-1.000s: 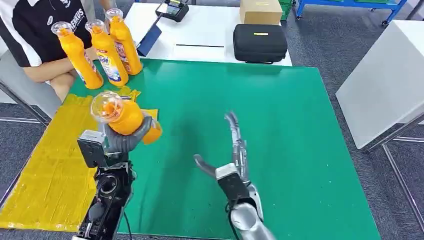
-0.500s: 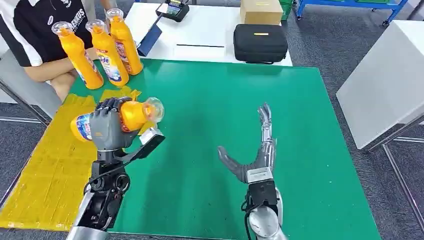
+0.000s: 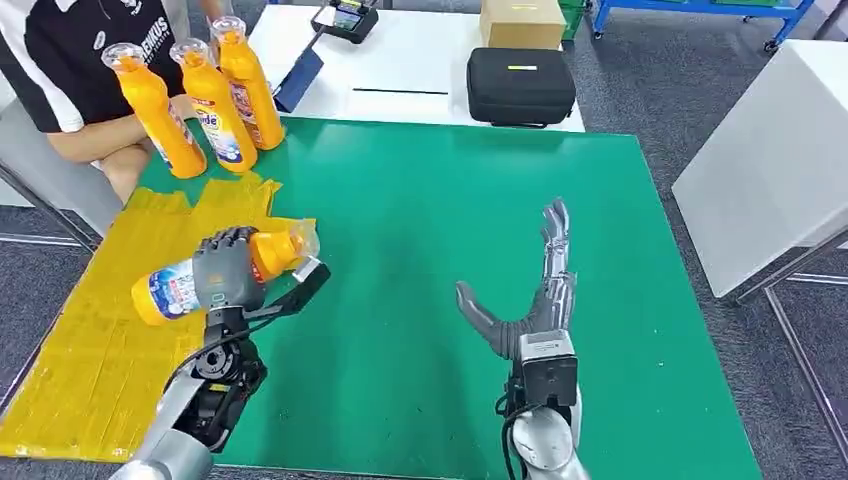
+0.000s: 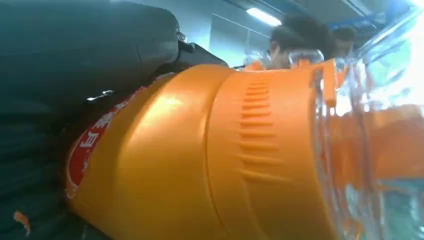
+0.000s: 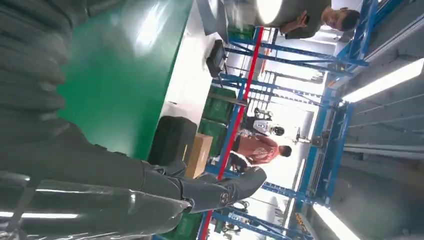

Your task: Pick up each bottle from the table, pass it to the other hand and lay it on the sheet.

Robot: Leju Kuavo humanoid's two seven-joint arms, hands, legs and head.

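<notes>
My left hand (image 3: pixel 228 272) grips an orange bottle (image 3: pixel 170 291) lying on its side over the yellow sheet (image 3: pixel 90 350), clear cap toward the green mat. The left wrist view shows this bottle (image 4: pixel 210 155) close up, orange with a red label, against my left hand (image 4: pixel 55 75). Three more orange bottles (image 3: pixel 212 105) stand upright at the mat's far left corner. My right hand (image 3: pixel 535 300) hovers over the middle of the green mat (image 3: pixel 600 250), open and holding nothing; the right wrist view shows that hand (image 5: pixel 125 185) with its fingers stretched out.
A person in a black and white shirt (image 3: pixel 70 60) sits behind the standing bottles. A white table at the back carries a black case (image 3: pixel 520 86), a cardboard box (image 3: pixel 521 22) and a controller (image 3: pixel 345 18). Another white table (image 3: pixel 770 160) stands to the right.
My left hand has turned the bottle from upright to lying flat and lowered it leftward toward the yellow sheet. My right hand has drifted right and away, staying open.
</notes>
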